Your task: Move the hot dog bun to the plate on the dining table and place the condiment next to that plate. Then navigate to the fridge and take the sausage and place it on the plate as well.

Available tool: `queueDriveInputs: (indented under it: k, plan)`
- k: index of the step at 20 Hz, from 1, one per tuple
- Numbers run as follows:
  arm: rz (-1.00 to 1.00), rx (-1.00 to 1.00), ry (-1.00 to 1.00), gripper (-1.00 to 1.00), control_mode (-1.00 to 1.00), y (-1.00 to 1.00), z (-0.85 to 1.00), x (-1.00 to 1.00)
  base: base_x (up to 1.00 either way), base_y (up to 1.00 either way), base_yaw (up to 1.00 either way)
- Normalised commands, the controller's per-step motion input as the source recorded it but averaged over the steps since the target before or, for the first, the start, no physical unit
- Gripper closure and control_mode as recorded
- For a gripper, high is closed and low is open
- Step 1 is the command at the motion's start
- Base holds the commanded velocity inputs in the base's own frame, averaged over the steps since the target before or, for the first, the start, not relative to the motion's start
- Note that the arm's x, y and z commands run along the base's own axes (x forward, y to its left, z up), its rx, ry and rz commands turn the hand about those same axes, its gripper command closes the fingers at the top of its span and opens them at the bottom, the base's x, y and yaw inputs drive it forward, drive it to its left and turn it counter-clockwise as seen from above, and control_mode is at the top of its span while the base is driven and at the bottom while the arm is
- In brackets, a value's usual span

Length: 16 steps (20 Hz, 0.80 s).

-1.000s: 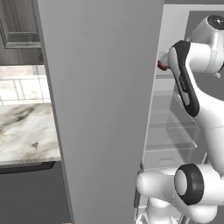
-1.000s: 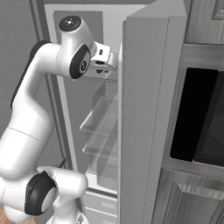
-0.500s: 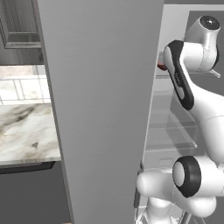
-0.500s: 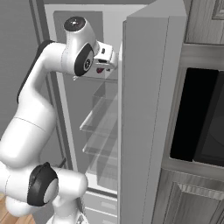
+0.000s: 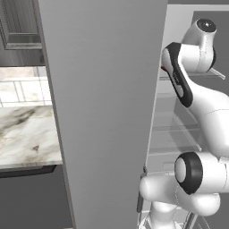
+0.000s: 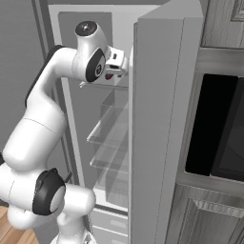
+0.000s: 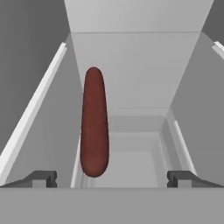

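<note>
Hand was spread wide, fingertips well apart w/ nothing between, aimed into the fridge. Sausage lay lengthwise on the upper glass shelf, ahead and left of centre betw the tips. Vs 1 s ago I'd pushed the arm slightly down and further in, so approach was nearly done; closing on it looked like my next move.

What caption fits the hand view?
Open fingers approach the sausage lying lengthwise inside the fridge.
</note>
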Motion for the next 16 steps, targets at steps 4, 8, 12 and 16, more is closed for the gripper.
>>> queueDriveInputs:
  k: [4,8,12,16]
  plan:
    - [0.0,0.0,0.0,-1.0,-1.0,0.0,-0.12,0.3,0.0,0.0,0.0]
    - [0.0,0.0,0.0,-1.0,-1.0,0.0,-0.12,0.31,0.0,0.0,0.0]
    - [0.0,0.0,0.0,-1.0,-1.0,0.0,-0.08,0.42,0.0,0.0,0.0]
    - [0.0,0.0,0.0,-1.0,-1.0,0.0,-0.04,0.45,0.0,0.0,0.0]
